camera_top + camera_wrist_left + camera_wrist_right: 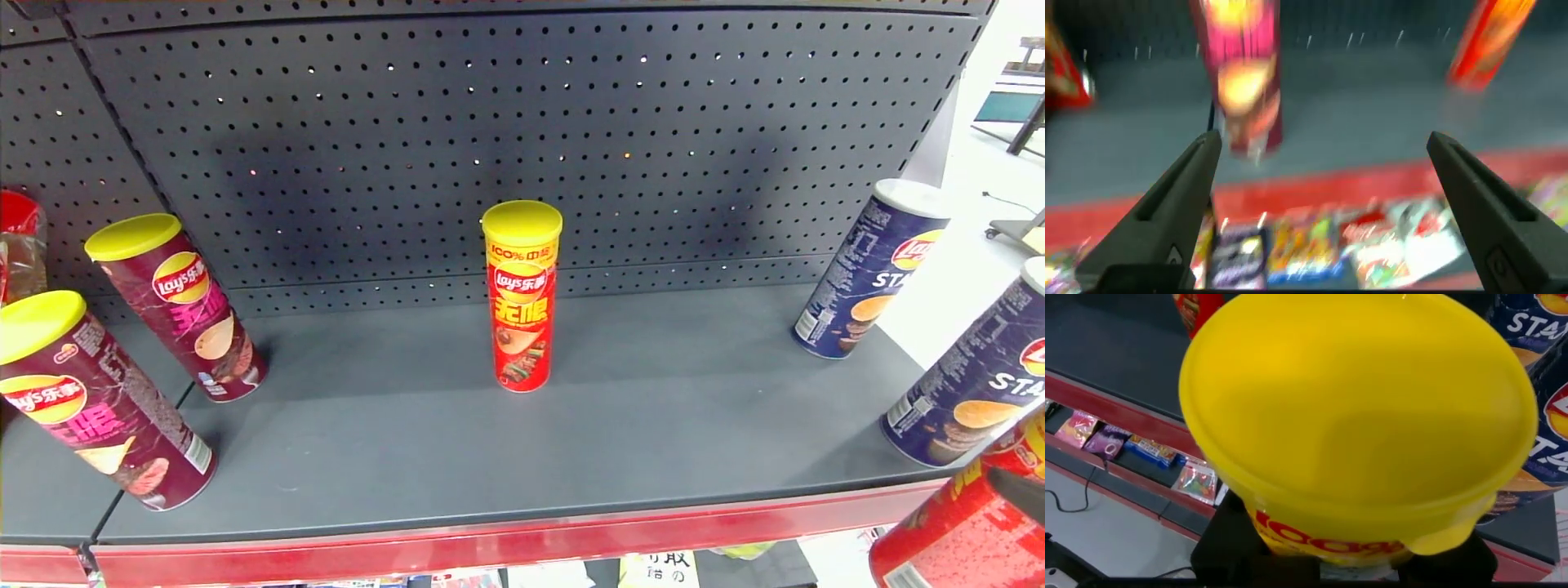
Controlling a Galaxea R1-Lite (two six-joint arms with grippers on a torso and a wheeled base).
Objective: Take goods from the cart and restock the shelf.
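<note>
- left gripper [1324,140]: jaws spread wide, nothing between them.
- Its two dark, tapered fingers [1180,196] run forward from the wrist camera, one on each side, with the tips well apart.
- Left wrist points forward and a bit down.
- right gripper [1016,494]: sits at the lower right of the head view, low and near the robot.
- It is clamped on a red chip can [1355,416]. The can's yellow lid faces the wrist camera, and the can stands across the gripper's axis.
- Dark gripper body shows on both sides of the can's lower end in the right wrist view. One dark finger lies across the can's side in the head view.
</note>
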